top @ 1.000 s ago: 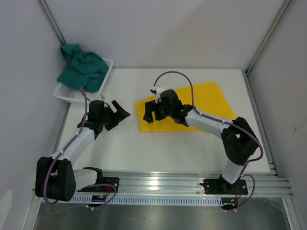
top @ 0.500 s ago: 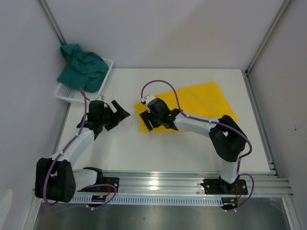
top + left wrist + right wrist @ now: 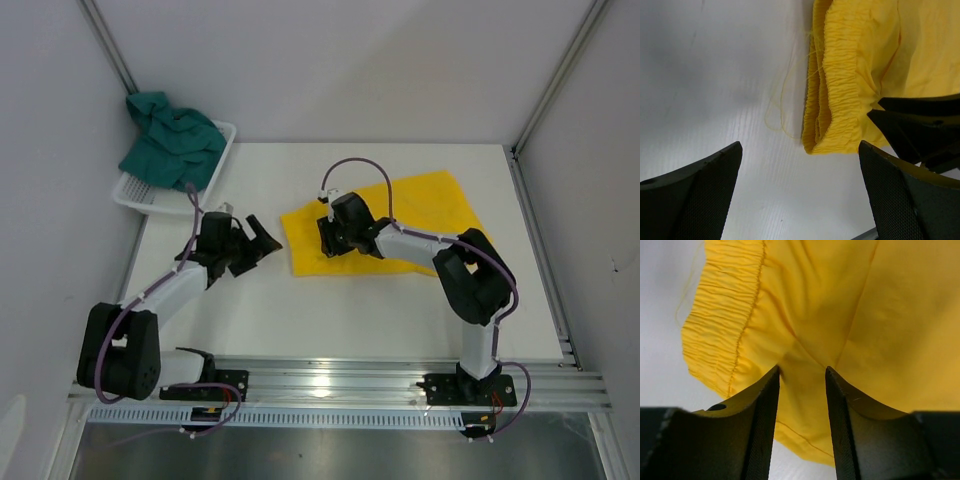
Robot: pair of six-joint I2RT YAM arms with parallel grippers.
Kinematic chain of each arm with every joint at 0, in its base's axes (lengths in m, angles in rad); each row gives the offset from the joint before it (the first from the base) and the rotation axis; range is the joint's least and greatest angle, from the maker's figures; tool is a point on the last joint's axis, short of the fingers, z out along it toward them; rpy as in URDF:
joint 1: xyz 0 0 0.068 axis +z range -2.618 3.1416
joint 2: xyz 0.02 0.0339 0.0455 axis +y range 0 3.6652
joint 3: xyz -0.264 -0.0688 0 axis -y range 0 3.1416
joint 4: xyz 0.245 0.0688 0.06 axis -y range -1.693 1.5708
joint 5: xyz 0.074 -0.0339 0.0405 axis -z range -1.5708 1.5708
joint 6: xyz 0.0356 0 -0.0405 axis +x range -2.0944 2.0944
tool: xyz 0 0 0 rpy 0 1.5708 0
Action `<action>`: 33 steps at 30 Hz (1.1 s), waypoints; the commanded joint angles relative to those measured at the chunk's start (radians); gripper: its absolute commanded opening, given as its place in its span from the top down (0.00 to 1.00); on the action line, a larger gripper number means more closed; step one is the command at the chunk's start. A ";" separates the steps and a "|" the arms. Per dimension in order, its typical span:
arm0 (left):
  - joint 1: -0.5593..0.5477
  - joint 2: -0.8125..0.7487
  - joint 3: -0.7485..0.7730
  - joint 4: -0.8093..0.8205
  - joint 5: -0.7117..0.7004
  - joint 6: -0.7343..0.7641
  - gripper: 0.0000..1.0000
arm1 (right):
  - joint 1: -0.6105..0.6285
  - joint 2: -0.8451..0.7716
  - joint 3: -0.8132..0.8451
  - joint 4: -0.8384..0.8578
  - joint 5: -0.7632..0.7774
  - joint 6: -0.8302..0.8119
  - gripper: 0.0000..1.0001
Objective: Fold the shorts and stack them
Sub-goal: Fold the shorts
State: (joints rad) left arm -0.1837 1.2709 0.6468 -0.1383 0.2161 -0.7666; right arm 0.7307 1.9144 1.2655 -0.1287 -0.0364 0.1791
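1. The yellow shorts (image 3: pixel 420 215) lie flat near the middle of the white counter (image 3: pixel 350 310). Their stretchy waistband (image 3: pixel 840 75) is at the left end.
2. The dark teal shorts (image 3: pixel 175 140) sit in a heap in the white basket (image 3: pixel 135 195) at the far left corner, well apart from the yellow pair.
3. My right hand (image 3: pixel 330 238) is down on the yellow shorts, just beside the waistband. Its arm bends at the elbow and reaches left across the cloth.
4. Its fingers (image 3: pixel 765 415) are half closed. The tips push into the cloth, and a bump of yellow sits between them. I cannot tell if they have a real hold on it.
5. My left hand (image 3: pixel 258 238) is spread wide and holds nothing.
6. It hangs over bare counter just left of the waistband. It points at the waistband and does not touch it, and its arm reaches forward from the near left corner.
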 commanded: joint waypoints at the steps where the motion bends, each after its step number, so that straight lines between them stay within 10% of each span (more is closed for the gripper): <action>1: -0.054 0.039 -0.021 0.084 0.002 -0.031 0.01 | -0.048 0.041 -0.035 0.087 -0.152 0.063 0.57; 33: -0.264 0.278 -0.246 0.669 -0.109 -0.490 0.01 | -0.111 0.169 -0.038 0.061 -0.183 0.125 0.65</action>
State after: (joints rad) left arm -0.4358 1.4822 0.4076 0.4942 0.1699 -1.2091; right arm 0.6193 2.0235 1.2480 0.0174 -0.2337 0.3138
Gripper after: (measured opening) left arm 0.990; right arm 0.355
